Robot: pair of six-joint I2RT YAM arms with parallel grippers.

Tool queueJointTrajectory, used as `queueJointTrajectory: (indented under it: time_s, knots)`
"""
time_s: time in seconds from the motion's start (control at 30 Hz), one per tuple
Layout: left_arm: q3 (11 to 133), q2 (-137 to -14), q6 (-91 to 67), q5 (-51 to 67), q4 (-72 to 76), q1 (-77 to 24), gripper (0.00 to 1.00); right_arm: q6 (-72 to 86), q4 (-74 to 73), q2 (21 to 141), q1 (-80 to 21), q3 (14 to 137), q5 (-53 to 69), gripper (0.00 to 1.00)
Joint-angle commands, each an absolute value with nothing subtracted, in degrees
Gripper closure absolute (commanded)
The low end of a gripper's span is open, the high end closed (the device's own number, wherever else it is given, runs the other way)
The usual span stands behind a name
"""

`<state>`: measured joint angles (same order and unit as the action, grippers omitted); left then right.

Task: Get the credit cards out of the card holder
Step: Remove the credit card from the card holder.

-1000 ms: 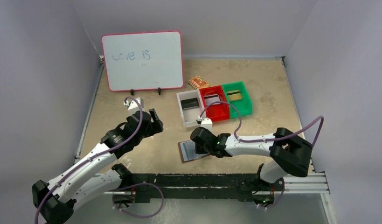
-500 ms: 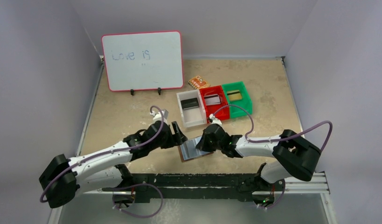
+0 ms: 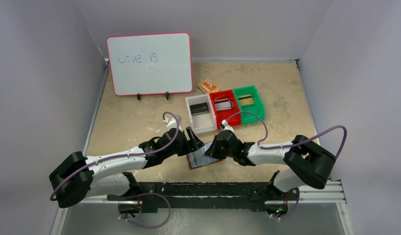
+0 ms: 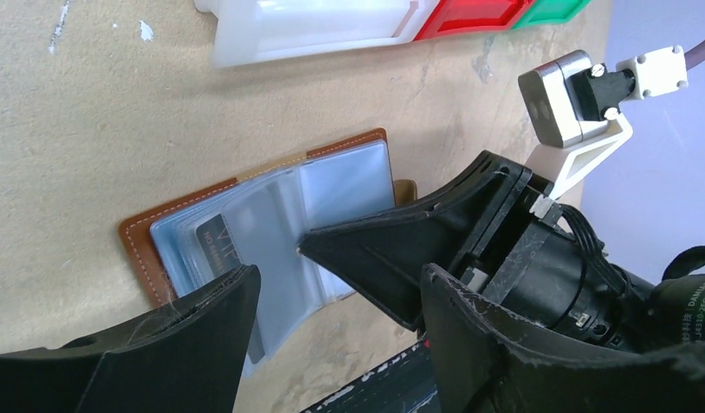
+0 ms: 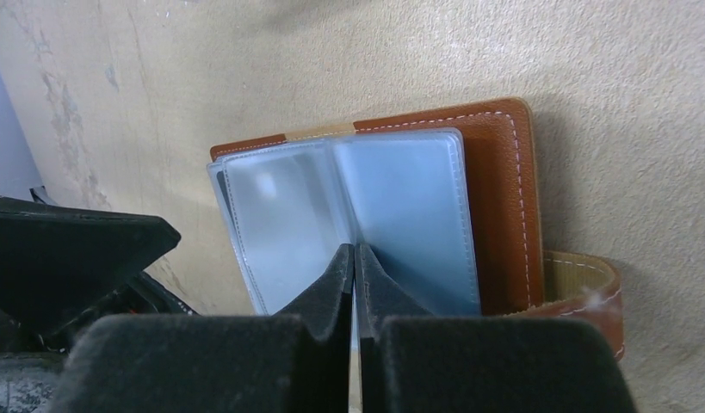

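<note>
**Holder** [image 5: 495,198]: brown leather-look bifold with pale stitching and a snap tab on one edge. It lies open and flat on the bench [image 3: 139,122] near the front edge, between the two arms. Inside are limp, glossy, blue-grey clear pockets, fanned at the fold.

**Pocketed card** [image 4: 221,241]: thin, stiff and dark, with pale lettering. It sits in a pocket on the half nearest the left claw.

**Cards out:**
- black card [image 3: 200,108] in the white bin [image 3: 190,116]
- grey card [image 3: 223,104] in the red bin [image 3: 228,120]
- gold card [image 3: 246,100] in the green bin [image 3: 255,114]

**Right claw** [image 5: 355,249]: closed, its tapered black tips together at the pocket fold. Whether a leaf is pinched between them cannot be told.

**Left claw** [image 3: 197,141]: spread wide and empty, hovering just over the holder's card side.

**Hazards, as judged:**
- The slick film offers poor purchase, so a finger may skate off the card.
- The left claw may take pocket and card together, which would drag or lift the light holder.
- If the right claw slips off the fold, the leaves could flop shut over the card.
- The claws work very near each other, so a hasty approach risks a knock.
</note>
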<state>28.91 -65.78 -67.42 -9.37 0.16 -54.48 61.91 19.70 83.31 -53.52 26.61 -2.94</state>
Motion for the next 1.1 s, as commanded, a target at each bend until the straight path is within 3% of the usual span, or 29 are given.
queueJointTrajectory:
  time_s: [0.0,0.63,1.07]
  knots:
    - [27.62,-67.71,-70.84,-9.72,7.99,-54.73,0.32,61.91,13.71,85.72,-53.09,23.91,-4.31,1.00]
    - [26.32,-69.47,-73.22,-14.11,3.74,-54.81,0.33,63.11,13.84,87.96,-51.42,23.29,-3.61,1.00]
    - [27.90,-76.18,-72.09,-7.14,11.78,-54.91,0.36,60.59,15.65,85.39,-51.13,23.39,-1.64,1.00]
